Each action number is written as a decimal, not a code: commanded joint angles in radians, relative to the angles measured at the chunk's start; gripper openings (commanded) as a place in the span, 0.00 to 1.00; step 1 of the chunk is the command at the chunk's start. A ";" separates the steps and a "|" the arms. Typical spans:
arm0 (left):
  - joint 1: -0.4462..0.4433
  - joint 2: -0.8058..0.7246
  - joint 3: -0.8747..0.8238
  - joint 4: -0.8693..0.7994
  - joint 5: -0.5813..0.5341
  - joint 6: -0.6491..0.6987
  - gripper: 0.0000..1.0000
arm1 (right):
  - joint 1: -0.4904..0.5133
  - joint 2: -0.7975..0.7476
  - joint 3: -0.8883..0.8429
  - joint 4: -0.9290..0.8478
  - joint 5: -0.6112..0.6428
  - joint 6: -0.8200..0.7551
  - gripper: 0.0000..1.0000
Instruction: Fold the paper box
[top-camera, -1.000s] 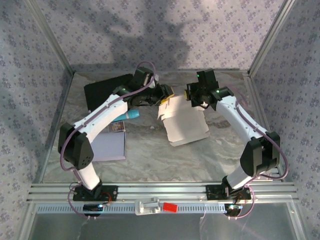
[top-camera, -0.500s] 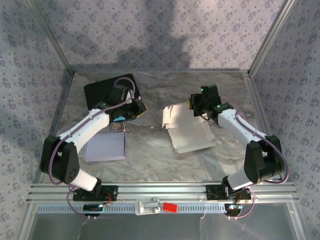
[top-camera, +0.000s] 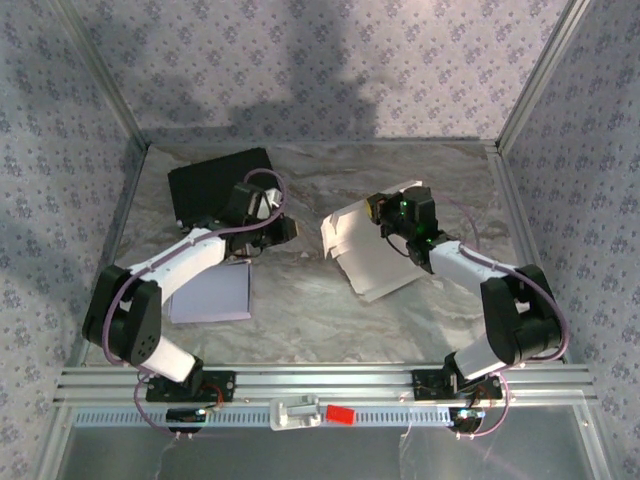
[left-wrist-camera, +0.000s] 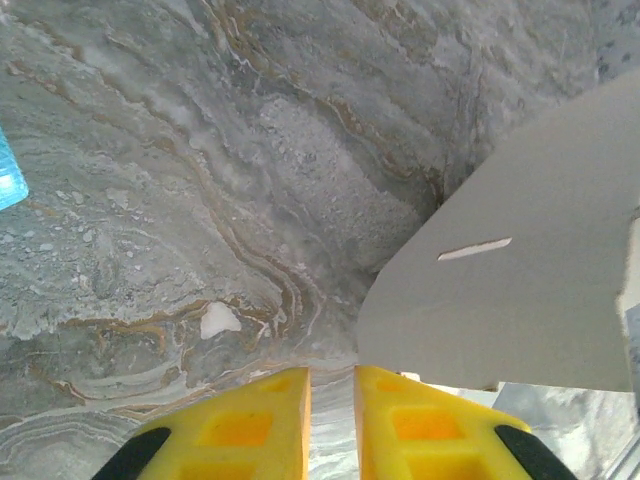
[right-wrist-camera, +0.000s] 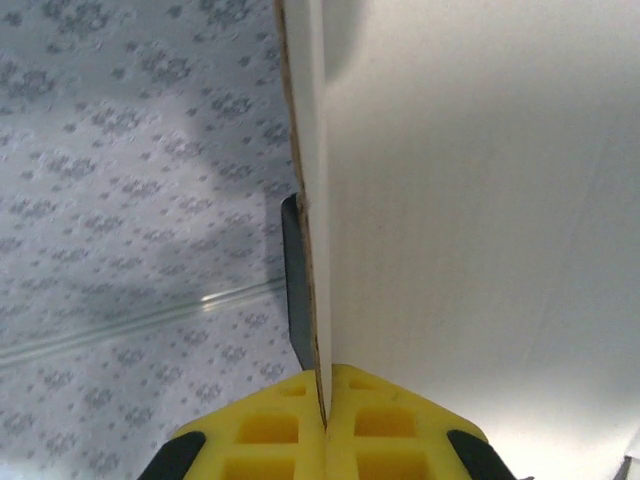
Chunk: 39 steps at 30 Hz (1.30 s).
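A flat white paper box blank (top-camera: 375, 255) lies on the grey marble-patterned tabletop (top-camera: 300, 320), right of centre, its panels spread out and one flap on its far side lifted off the surface. The right claw (top-camera: 380, 208) sits at that far edge of the blank. In the right wrist view its yellow fingers are pressed together on the raised cardboard edge (right-wrist-camera: 480, 200), which runs straight up from the claw (right-wrist-camera: 325, 390) with its brown cut side showing. The flowered wall (right-wrist-camera: 120, 150) is behind it.

The left claw (top-camera: 287, 228) is over bare tabletop to the left of the blank, apart from it. In the left wrist view the yellow fingers (left-wrist-camera: 260, 410) stand with a narrow gap between them and nothing in it. A white panel with a short slot (left-wrist-camera: 520, 300) lies just ahead and to the right of the claw (left-wrist-camera: 332, 385); whether it touches the fingers I cannot tell.

A black rectangular object (top-camera: 215, 185) lies at the far left corner, and a pale lavender sheet (top-camera: 215, 295) lies nearer, under the left arm. A bit of a light blue object (left-wrist-camera: 8, 178) shows at the left edge of the left wrist view
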 joint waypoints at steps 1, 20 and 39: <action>-0.003 0.021 -0.041 0.072 0.027 0.075 0.18 | -0.008 0.006 -0.027 0.111 -0.071 -0.070 0.00; -0.134 0.100 -0.140 0.334 0.052 0.276 0.16 | -0.050 0.123 -0.132 0.282 -0.189 -0.115 0.00; -0.175 0.162 -0.123 0.428 0.098 0.364 0.26 | -0.045 0.130 -0.087 0.251 -0.199 -0.087 0.00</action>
